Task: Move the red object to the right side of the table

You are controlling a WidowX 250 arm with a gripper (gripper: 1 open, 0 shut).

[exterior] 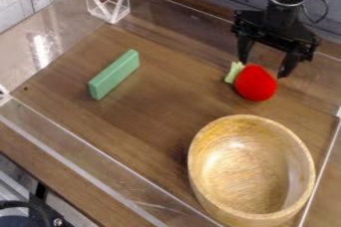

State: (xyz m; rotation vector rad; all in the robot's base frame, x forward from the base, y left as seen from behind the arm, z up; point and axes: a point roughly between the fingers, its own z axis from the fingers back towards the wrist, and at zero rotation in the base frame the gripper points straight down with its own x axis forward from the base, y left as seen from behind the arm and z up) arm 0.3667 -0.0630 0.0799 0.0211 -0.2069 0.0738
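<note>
Releasing small red toy fruit [256, 84] on dark wood-grain table [160, 102], up-right of round wooden bowl [253, 168]; black gripper [273, 64] jaws apart above it; retreat straight up, avoid nudging fruit

You see the black gripper [273, 60] pointing steeply downward at the frame's upper right. Its jaws stand spread apart, gripping nothing.

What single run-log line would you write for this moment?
gripper: open, above red object | red object: released, resting on table, right side | wooden bowl: empty | green block: left, untouched
</note>
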